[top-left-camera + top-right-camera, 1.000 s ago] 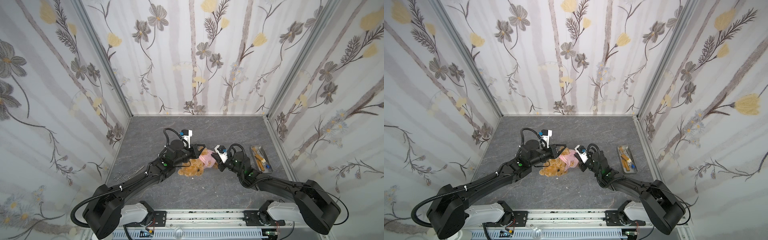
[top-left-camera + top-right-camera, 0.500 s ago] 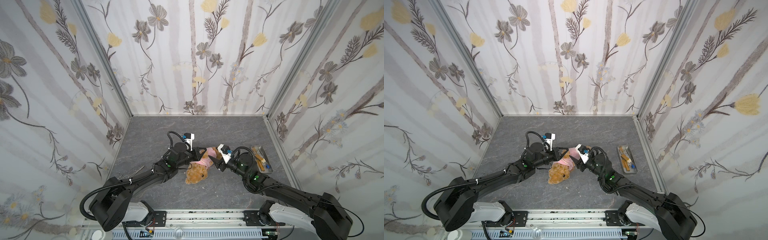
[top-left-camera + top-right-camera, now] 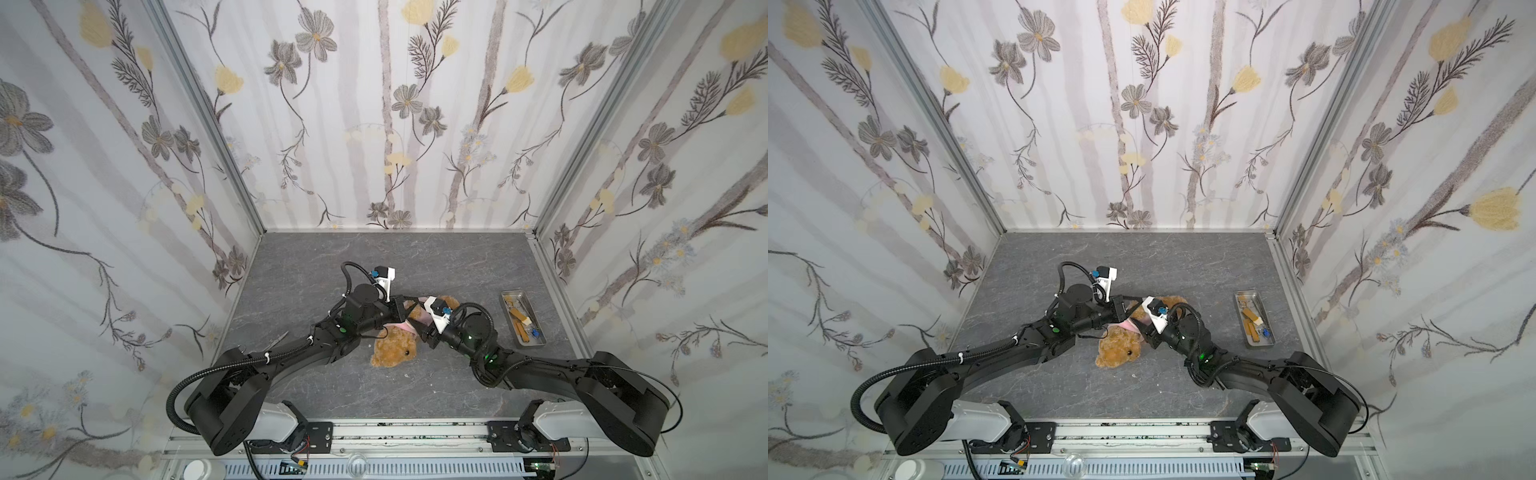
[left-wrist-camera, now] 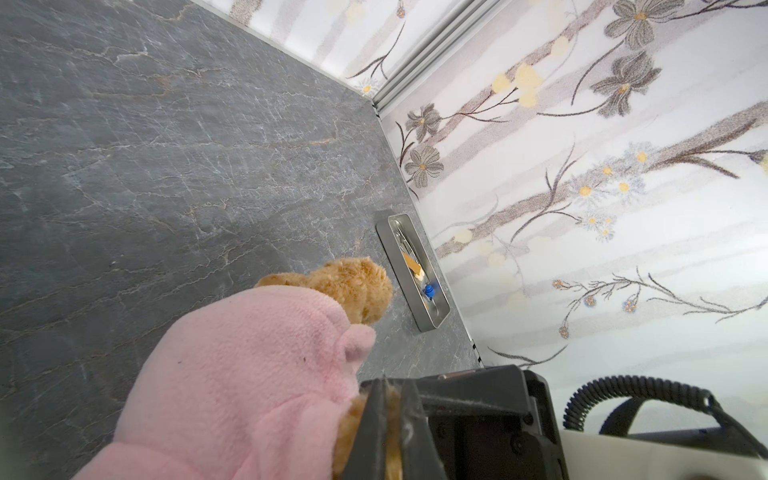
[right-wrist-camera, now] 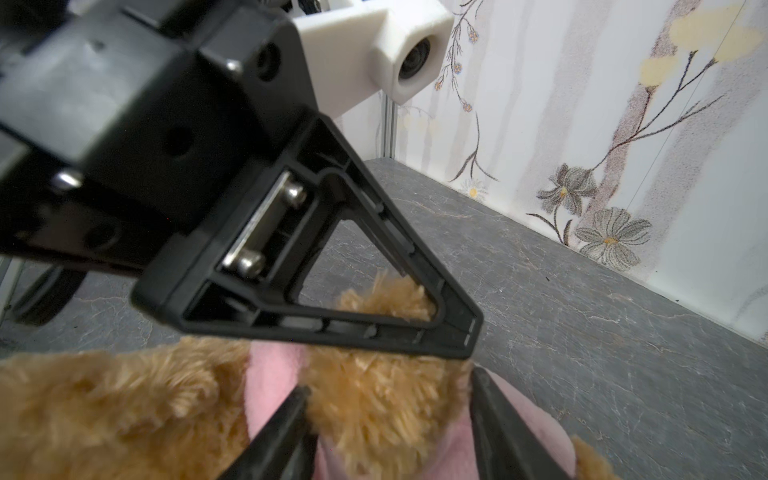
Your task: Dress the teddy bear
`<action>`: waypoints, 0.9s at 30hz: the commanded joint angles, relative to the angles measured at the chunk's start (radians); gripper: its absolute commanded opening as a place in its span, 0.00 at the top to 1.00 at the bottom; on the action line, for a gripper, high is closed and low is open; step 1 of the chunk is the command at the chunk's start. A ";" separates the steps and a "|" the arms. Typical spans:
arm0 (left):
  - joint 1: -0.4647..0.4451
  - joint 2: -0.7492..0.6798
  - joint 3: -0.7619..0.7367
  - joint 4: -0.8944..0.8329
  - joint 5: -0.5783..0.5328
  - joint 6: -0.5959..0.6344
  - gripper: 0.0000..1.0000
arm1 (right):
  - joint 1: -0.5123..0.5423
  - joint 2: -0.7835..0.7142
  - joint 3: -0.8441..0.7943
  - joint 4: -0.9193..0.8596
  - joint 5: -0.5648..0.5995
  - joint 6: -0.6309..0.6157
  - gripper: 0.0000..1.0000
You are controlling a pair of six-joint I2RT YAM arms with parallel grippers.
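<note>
The teddy bear lies mid-table with its head toward the front edge and a pink hoodie over its torso. One bare brown leg sticks out beyond the hoodie. My left gripper is shut on a tuft of the bear's fur at the hoodie's edge. My right gripper is open. Its fingers stand on either side of a furry limb that comes out of the pink cloth, right under the left gripper's finger.
A metal tray with small items sits at the right near the side wall. Scissors lie at the left edge of the table. Flowered walls enclose three sides.
The bear has swung round so its head points to the front. My left gripper has shifted right with it. My right gripper has opened from nearly shut and now straddles the limb.
</note>
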 commanded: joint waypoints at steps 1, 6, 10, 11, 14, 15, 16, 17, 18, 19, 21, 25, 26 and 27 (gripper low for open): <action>-0.001 0.004 0.019 0.066 0.012 -0.028 1.00 | 0.003 0.063 0.004 0.144 0.061 0.043 0.54; 0.000 -0.007 0.052 0.078 0.015 -0.040 1.00 | 0.002 0.203 -0.041 0.256 0.105 0.096 0.60; 0.013 -0.004 0.096 0.085 0.031 -0.045 1.00 | 0.002 0.257 -0.097 0.354 0.144 0.136 0.57; 0.018 -0.002 0.106 0.088 0.039 -0.045 1.00 | 0.003 0.259 -0.103 0.352 0.154 0.141 0.55; 0.029 0.008 0.125 0.090 0.047 -0.042 1.00 | 0.002 0.243 -0.107 0.327 0.173 0.140 0.51; 0.032 0.012 0.127 0.091 0.049 -0.040 1.00 | 0.002 0.229 -0.108 0.316 0.176 0.134 0.49; 0.035 0.016 0.125 0.091 0.052 -0.038 1.00 | 0.002 0.213 -0.107 0.302 0.178 0.127 0.47; 0.037 0.021 0.120 0.091 0.056 -0.035 1.00 | 0.003 0.190 -0.105 0.279 0.178 0.118 0.45; 0.040 0.025 0.115 0.091 0.060 -0.030 1.00 | 0.002 0.163 -0.102 0.255 0.179 0.109 0.43; 0.041 0.028 0.110 0.091 0.063 -0.024 1.00 | 0.003 0.136 -0.102 0.231 0.178 0.103 0.42; 0.047 0.034 0.097 0.091 0.067 -0.016 1.00 | 0.003 0.059 -0.102 0.171 0.176 0.100 0.39; 0.056 0.048 0.087 0.090 0.085 0.003 1.00 | -0.004 -0.076 -0.106 0.048 0.122 0.087 0.36; 0.057 0.055 0.088 0.090 0.093 0.008 1.00 | -0.012 -0.109 -0.111 0.021 0.104 0.085 0.36; 0.058 0.060 0.089 0.091 0.102 0.011 1.00 | -0.022 -0.141 -0.119 -0.003 0.087 0.084 0.36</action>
